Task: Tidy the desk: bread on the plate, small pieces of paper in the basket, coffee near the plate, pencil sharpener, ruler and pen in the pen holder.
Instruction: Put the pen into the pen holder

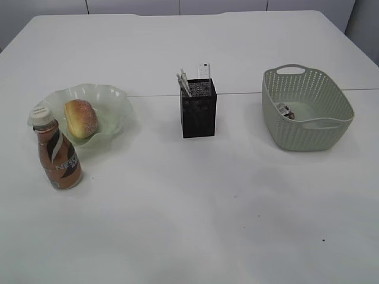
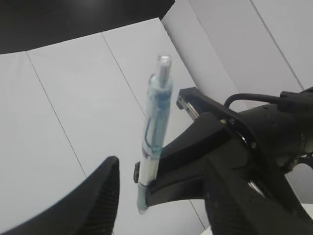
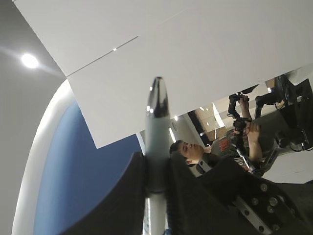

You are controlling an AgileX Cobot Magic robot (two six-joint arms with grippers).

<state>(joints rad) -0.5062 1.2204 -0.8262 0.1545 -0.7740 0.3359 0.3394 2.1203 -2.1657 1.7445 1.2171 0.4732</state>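
Though left jaws gape beside blue pen [image 2: 155,132], right jaws tight around silver pen [image 3: 156,142].

On the white desk [image 1: 195,201], the black mesh pen holder [image 1: 198,112] stands central. Left of it, a golden-brown bread [image 1: 81,118] fills the pale green plate [image 1: 112,97], beside brown-and-white swirled coffee [image 1: 57,155], white-capped. Right sits the grey-green perforated basket [image 1: 308,133].

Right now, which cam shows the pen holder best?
Exterior view: the pen holder stands upright mid-desk, in full sight, with pens poking out of the top. Both wrist views point up at walls and ceiling and show nothing of it.
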